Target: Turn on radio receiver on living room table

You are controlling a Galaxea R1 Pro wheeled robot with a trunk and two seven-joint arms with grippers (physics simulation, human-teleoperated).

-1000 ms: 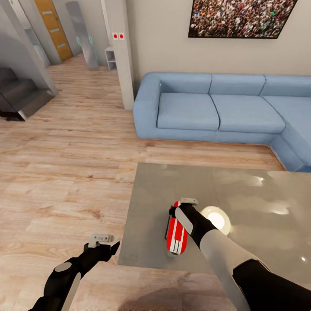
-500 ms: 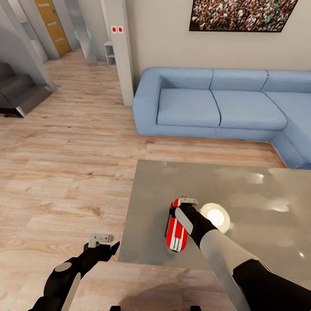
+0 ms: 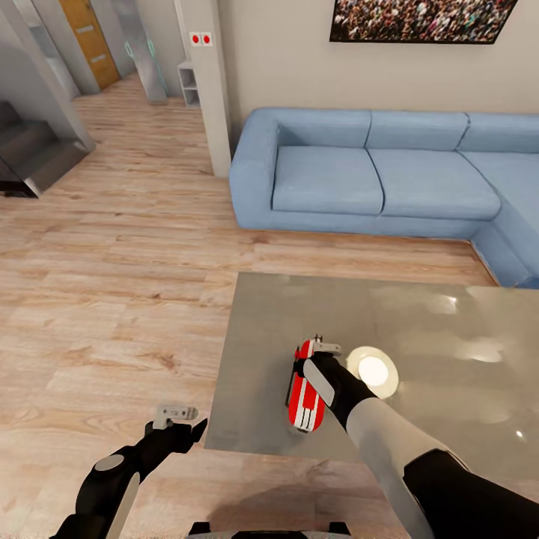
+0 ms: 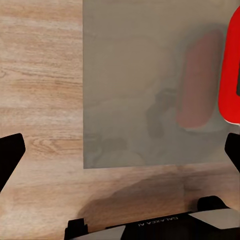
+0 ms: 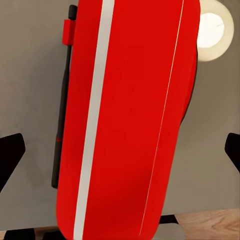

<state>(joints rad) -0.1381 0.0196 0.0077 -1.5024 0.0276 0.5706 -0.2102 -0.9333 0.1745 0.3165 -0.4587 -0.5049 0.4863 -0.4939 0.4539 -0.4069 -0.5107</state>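
Since a second ago only my torso has leaned, carrying head camera and both arms with it. Right gripper [image 3: 320, 358], fingers wide, hovers over the radio receiver [image 3: 306, 395] at the table's [image 3: 419, 442] seven o'clock corner; a sideways push could shove it off.

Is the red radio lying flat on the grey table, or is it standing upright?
Standing upright. The radio receiver stands lengthwise on the table near its front edge, its narrow striped top up under the right gripper.

A blue corner sofa [image 3: 374, 180] sits below a crowd picture [image 3: 423, 19] (partly cropped); grey stairs [image 3: 34, 153] stand well apart.
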